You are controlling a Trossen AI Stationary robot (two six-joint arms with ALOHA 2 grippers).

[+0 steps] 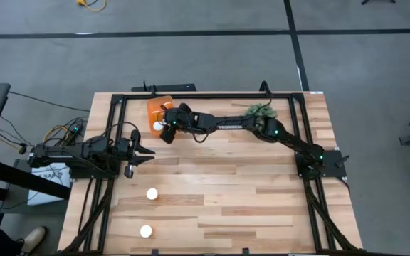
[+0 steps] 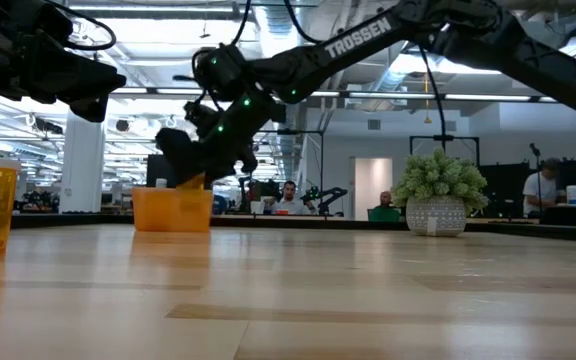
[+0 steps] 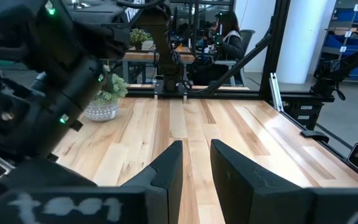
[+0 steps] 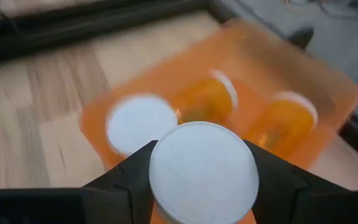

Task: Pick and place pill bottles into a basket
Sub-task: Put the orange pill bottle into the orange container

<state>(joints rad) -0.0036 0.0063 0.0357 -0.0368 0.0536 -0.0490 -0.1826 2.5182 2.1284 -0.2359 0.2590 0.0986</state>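
My right gripper [image 4: 201,177] pinches a pill bottle [image 4: 204,171] above the basket [image 4: 316,81]; my left gripper [image 3: 196,165], narrowly parted, waits empty.

Seen from above, the basket [image 1: 156,108] sits at 11 o'clock on the counter [image 1: 248,192], the plant [image 1: 260,112] at 1 o'clock. Two pill bottles [image 1: 151,193] stand toward 7 o'clock, one [image 1: 146,230] nearer the front edge. Three bottles [image 4: 278,121] lie in the basket.

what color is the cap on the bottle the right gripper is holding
White. The pill bottle in the right gripper has a round white cap, clearest in the right wrist view.
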